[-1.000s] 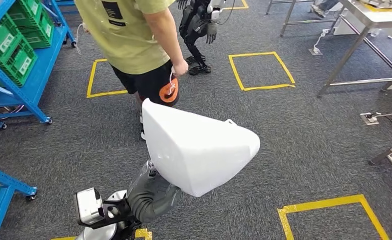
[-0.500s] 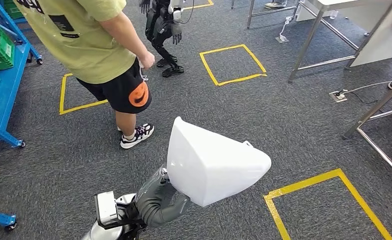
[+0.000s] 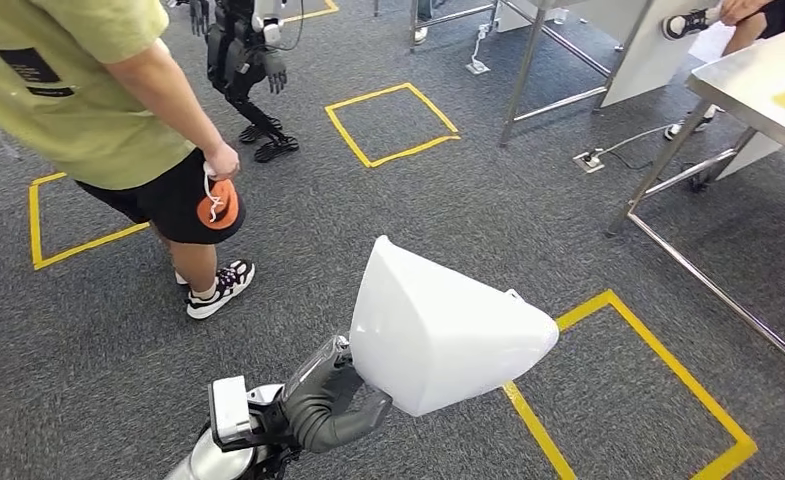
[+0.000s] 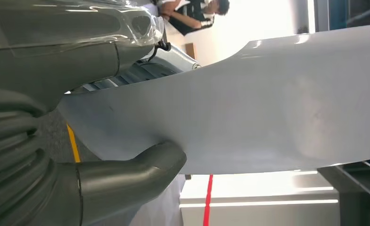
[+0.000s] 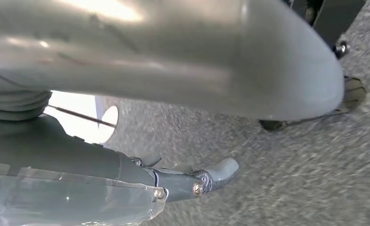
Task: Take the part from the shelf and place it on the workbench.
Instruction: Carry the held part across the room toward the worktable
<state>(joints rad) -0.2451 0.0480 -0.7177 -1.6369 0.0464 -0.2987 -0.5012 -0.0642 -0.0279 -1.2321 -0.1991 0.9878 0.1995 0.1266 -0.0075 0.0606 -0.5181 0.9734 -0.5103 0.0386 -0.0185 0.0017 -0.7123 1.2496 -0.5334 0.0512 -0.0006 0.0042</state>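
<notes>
**Observer:** Start at the fingers. What do you have?

**Operator:** My left hand (image 3: 333,395) is wrapped on the white part (image 3: 438,330). In the left wrist view the thick thumb (image 4: 140,172) presses flat against the part's smooth white skin, and a darker finger lies along its other face, so the near edge of the shell is clamped between them. I judge that a firm hold, not a loose rest.

**Observer:** And the right one?

**Operator:** In the right wrist view my right hand (image 5: 187,181) holds nothing I can see; one finger (image 5: 220,169) sticks out straight over the grey carpet. The other fingers are hidden, so whether they are spread or curled I cannot tell.

**Observer:** Where is the part?

**Operator:** Up in the air in front of me, over the carpet, just beside the yellow floor square (image 3: 648,390) and overlapping its near corner in the head view. It touches nothing but my left hand.

**Observer:** Progress?

**Operator:** The pick is done: the part is off the shelf and in my grip. The placing is left. The steel workbench (image 3: 758,85) stands beyond that yellow square, well apart from the part. A person in a green shirt (image 3: 78,90) stands on the far side of the part from the square.
</notes>
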